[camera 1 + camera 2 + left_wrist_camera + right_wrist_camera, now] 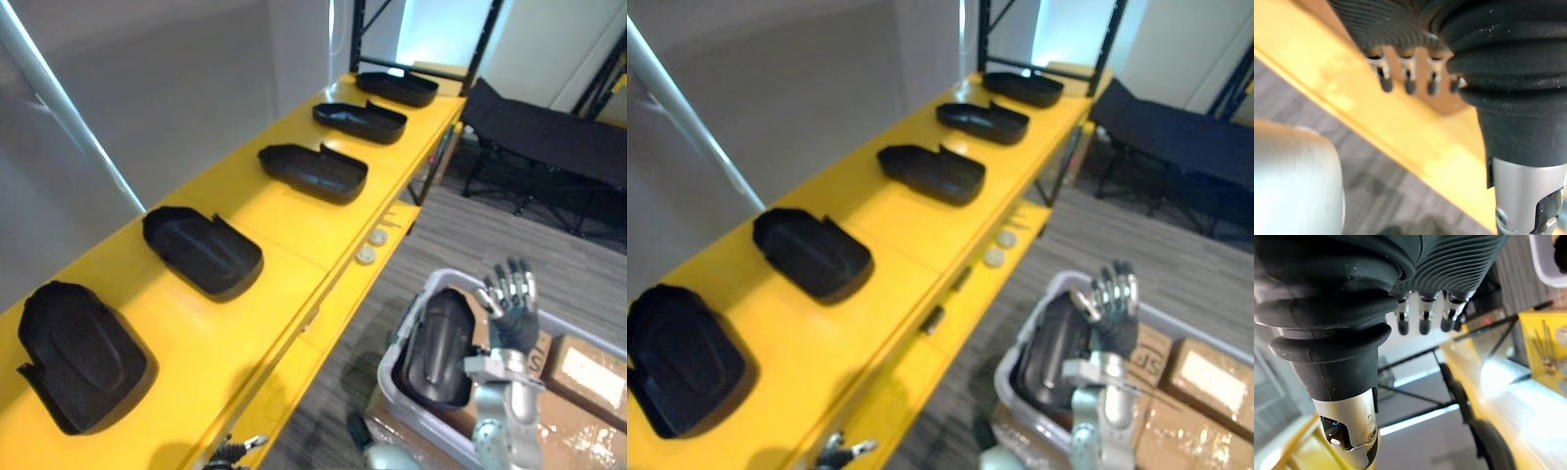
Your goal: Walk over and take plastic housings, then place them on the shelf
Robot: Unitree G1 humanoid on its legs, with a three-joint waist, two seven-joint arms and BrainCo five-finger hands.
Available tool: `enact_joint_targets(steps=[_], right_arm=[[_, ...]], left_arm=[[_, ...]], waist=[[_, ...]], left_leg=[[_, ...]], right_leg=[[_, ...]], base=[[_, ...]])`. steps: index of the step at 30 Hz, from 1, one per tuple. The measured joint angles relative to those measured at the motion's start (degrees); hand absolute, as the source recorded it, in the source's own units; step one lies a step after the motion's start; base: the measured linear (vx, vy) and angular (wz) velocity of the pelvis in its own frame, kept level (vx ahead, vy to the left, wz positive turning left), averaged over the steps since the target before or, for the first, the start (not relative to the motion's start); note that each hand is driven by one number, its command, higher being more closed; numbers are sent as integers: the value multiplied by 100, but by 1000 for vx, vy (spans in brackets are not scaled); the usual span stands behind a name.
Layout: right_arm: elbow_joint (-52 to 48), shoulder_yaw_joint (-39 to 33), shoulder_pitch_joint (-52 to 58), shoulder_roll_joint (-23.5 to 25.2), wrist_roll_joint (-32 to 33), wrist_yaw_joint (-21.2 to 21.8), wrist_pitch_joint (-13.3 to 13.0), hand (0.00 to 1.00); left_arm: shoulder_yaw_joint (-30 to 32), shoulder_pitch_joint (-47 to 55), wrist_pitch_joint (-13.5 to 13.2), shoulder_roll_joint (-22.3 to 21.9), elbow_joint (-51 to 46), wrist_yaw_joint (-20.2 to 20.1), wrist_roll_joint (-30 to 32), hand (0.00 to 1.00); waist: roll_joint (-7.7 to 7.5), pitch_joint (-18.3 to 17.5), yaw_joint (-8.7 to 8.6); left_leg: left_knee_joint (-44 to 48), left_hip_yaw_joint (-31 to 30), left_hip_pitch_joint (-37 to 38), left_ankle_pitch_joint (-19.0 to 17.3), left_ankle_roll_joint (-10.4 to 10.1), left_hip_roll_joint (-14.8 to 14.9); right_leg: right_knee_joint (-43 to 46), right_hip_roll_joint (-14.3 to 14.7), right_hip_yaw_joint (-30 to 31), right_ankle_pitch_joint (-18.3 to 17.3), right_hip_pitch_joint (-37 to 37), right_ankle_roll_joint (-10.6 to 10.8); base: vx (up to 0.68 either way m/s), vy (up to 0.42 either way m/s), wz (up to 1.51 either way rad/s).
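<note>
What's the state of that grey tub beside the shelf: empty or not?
Not empty: a black plastic housing lies inside the tub, by the right hand.

surface: yellow shelf [284, 220] | on it: five black plastic housings [202, 251], one row along its length, each apart from the next | front ledge: two small pale round discs [366, 255], just beside each other

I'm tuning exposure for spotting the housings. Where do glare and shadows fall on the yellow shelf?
Left eye view: window glare brightens the far end of the yellow metal shelf behind the farthest black plastic housing; the nearest housing casts a soft shadow. Right wrist view: white glare streaks the shelf.
</note>
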Motion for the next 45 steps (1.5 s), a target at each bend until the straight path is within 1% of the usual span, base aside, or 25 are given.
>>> enact_joint_targets(steps=[3, 7, 8, 10, 11, 14, 16, 17, 18, 19, 20, 21, 23, 24, 25, 26, 27, 28, 30, 31, 33, 35, 38, 42, 45], right_arm=[[153, 55, -60, -35, 74, -26, 239, 0], [323, 100, 36, -17, 70, -167, 351, 0], [314, 110, 195, 15, 71, -116, 350, 0], [287, 191, 369, 38, 61, -41, 360, 0], [288, 307, 462, 64, 42, 10, 386, 0], [289, 197, 601, 102, -195, -168, 355, 0], [215, 254, 594, 226, -321, -498, 213, 0], [189, 354, 572, 298, -355, -670, 150, 0], [188, 423, 571, 339, -415, -766, 151, 0], [188, 587, 543, 362, -452, -964, 154, 0], [214, 713, 462, 452, -453, -1088, 165, 0], [184, 762, 438, 546, -459, -1135, 165, 0], [201, 732, 586, 517, -482, -1134, 162, 0], [214, 720, 730, 529, -491, -1114, 167, 0], [211, 731, 775, 545, -491, -1106, 167, 0], [206, 747, 833, 572, -480, -1080, 167, 0], [204, 747, 898, 637, -427, -995, 169, 0], [203, 753, 990, 754, -384, -889, 202, 0], [195, 792, 965, 715, -390, -698, 320, 0], [195, 809, 934, 674, -390, -655, 346, 0], [227, 816, 817, 482, -416, -615, 449, 0], [347, 827, 807, 425, -444, -614, 487, 0], [464, 761, 822, 400, -439, -610, 485, 0], [810, 660, 815, 346, -355, -613, 486, 0], [959, 654, 638, 336, -345, -648, 510, 0]], left_arm=[[22, -92, -162, 60, -3, -123, 743, 0], [-233, -274, -125, 111, -21, -140, 1083, 0], [-232, -316, -47, 158, -50, -150, 1067, 0], [-216, -388, 159, 252, -120, -128, 1072, 0], [-199, -394, 278, 360, -192, -111, 1053, 0], [-193, -595, 491, 419, -24, -125, 849, 0], [-193, -699, 547, 414, 166, -213, 828, 0], [-189, -717, 564, 419, 253, -243, 909, 0], [-177, -704, 577, 454, 277, -244, 929, 0], [-57, -725, 604, 424, 392, -248, 931, 0], [-11, -663, 596, 408, 487, -237, 898, 0], [-16, -632, 592, 383, 558, -221, 879, 0], [-94, -619, 591, 417, 612, -218, 841, 0], [-193, -567, 572, 477, 664, -223, 812, 0], [-212, -537, 554, 526, 661, -228, 800, 0], [-255, -512, 523, 607, 652, -227, 798, 0], [-258, -502, 480, 693, 650, -222, 792, 0], [-251, -509, 462, 819, 653, -196, 787, 0], [-247, -654, 406, 768, 599, -110, 677, 0], [-245, -729, 383, 723, 585, -93, 610, 0], [-251, -787, 287, 261, 295, 91, 319, 0], [-250, -672, 248, 15, 127, 205, 108, 0], [-168, -349, 25, 9, -244, 528, 122, 0], [177, -82, -27, 69, -411, 901, -94, 0], [409, -16, -32, 144, -475, 864, -79, 0]], waist=[[-26, 19, 28], [-46, 98, 21], [-141, 147, 17], [-286, 233, -6], [-363, 273, -24], [-323, 284, -117], [-346, 280, -42], [-441, 271, 5], [-557, 264, 26], [-558, 304, 61], [-387, 276, 231], [-391, 320, 267], [-321, 339, 185], [-373, 306, 218], [-410, 285, 223], [-494, 272, 223], [-613, 251, 232], [-728, 231, 271], [-732, 226, 274], [-733, 228, 280], [-461, 396, 286], [-363, 412, 292], [-377, 400, 350], [-413, 380, 464], [-418, 381, 583]], left_leg=[[-24, -126, -27, -54, -3, -101], [61, -57, 131, -285, 36, -146], [87, 85, 255, -404, 91, -193], [145, 366, 311, -488, 166, -198], [187, 684, 256, -453, 245, -166], [235, 999, 43, -293, 222, 107], [144, 1200, -36, -125, 152, 248], [294, 1430, -71, -122, 125, 319], [440, 1533, -127, -127, 118, 285], [397, 1431, -248, -183, 210, 276], [-145, 1319, -122, 68, 382, 194], [-385, 1839, 56, 317, 138, 424], [-370, 2120, 74, 384, 89, 657], [-327, 2381, 79, 440, -15, 923], [-329, 2473, 70, 480, -86, 1031], [-319, 2589, 57, 546, -208, 1180], [-284, 2694, 50, 602, -333, 1296], [-201, 2739, -30, 685, -517, 1496], [-205, 2771, -152, 872, -730, 1742], [-209, 2774, -170, 914, -805, 1781], [-344, 2729, -166, 1083, -900, 1816], [-657, 2707, 15, 1276, -915, 1695], [-1033, 2453, 153, 1465, -952, 1438], [-1079, 2066, -151, 1519, -859, 1084], [-1164, 1809, -343, 1529, -773, 822]], right_leg=[[362, -66, -196, 40, -185, 67], [912, 27, -209, 45, -369, 61], [1018, 27, -355, 55, -359, 49], [820, -9, -675, 479, -349, -176], [793, -68, -1107, 345, -397, -611], [2040, -154, -2024, -395, -582, -694], [2589, -373, -2361, -917, -505, -647], [2812, -562, -2625, -1132, -461, -655], [2711, -523, -2755, -1060, -461, -593], [2318, -337, -2786, -835, -471, -990], [1252, 57, -2287, -267, -186, -1187], [1716, -5, -2776, -712, -129, -1435], [2479, -500, -3474, -1121, -41, -1218], [2690, -950, -3730, -1039, 106, -1076], [2644, -1093, -3772, -966, 163, -976], [2468, -1250, -3802, -754, 288, -739], [2178, -1378, -3794, -192, 476, -538], [1708, -1237, -3685, -100, 658, -67], [1107, -918, -3860, -415, 796, 143], [978, -858, -3861, -477, 826, 145], [717, -714, -3853, -557, 909, 139], [663, -706, -3846, -582, 993, 98], [445, -749, -3933, -596, 1156, 115], [266, -1011, -4067, -504, 1061, 248], [259, -1182, -4095, -407, 891, 299]], base=[[-53, 129, 28], [-99, 56, -27], [-190, 49, -84], [-369, 43, -105], [-429, -21, -113], [-240, -29, -67], [-115, -41, -59], [-97, -89, -88], [-166, -103, -109], [-215, -45, -156], [-213, -42, -215], [-122, -27, -186], [-96, -97, -119], [-73, -158, -112], [-59, -248, -113], [-40, -219, -75], [-43, -295, -78], [-52, -272, -56], [-58, -402, -43], [-42, -364, -31], [-56, -167, -13], [-66, -72, 0], [-74, -38, 13], [-138, 77, 22], [-86, 106, 14]])
